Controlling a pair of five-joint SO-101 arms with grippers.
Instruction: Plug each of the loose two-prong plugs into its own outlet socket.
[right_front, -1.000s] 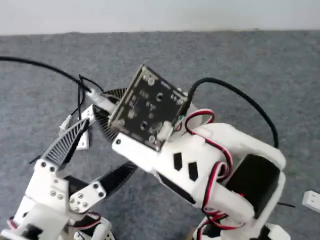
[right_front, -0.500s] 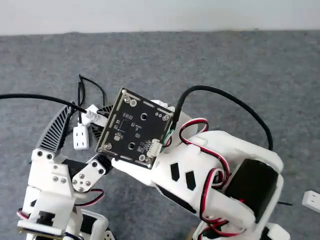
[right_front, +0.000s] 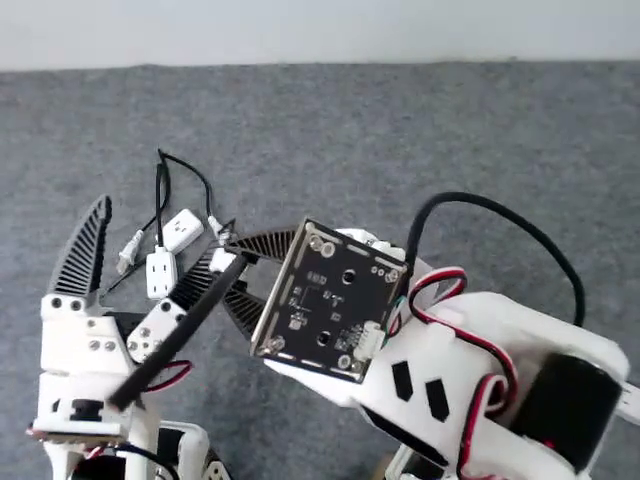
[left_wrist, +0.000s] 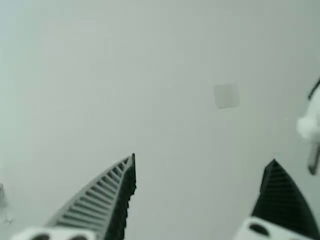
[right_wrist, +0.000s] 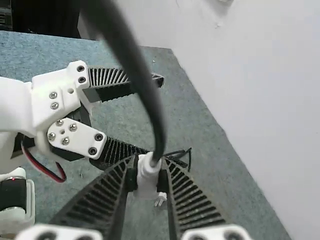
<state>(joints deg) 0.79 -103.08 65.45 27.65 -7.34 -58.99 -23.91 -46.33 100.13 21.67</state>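
The right wrist view shows the right gripper (right_wrist: 150, 164) clamped on a white plug (right_wrist: 146, 182). The high view shows the left gripper (right_front: 155, 232) spread wide, with a white socket (right_front: 160, 276) at nine o'clock on the worktop (right_front: 400, 130).

Small robot lab bench: grey felt table (right_front: 500, 130), bare white wall (right_front: 300, 30).

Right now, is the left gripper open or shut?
Open. In the left wrist view the left gripper has its fingers spread wide apart, with nothing held between them.
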